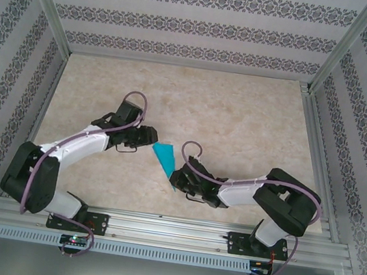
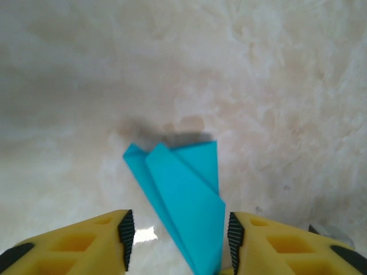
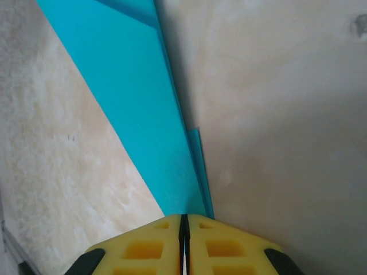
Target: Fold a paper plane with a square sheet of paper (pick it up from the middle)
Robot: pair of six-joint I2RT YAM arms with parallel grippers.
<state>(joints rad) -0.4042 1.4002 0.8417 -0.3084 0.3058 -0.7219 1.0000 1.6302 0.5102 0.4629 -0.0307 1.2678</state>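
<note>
Clamped at its near, narrow tip in the right pincer, jaws closed tight on it: teal paper plane, slanting between the two arms near the middle of the tabletop. At its far, wider end, left pincer parted to a middling gap, paper not yet between yellow fingers.

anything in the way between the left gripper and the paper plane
Nothing visible. The paper plane lies below the open fingers of the left gripper, over bare table. The right gripper is shut on the plane's narrow end, at the opposite end from the left one.
</note>
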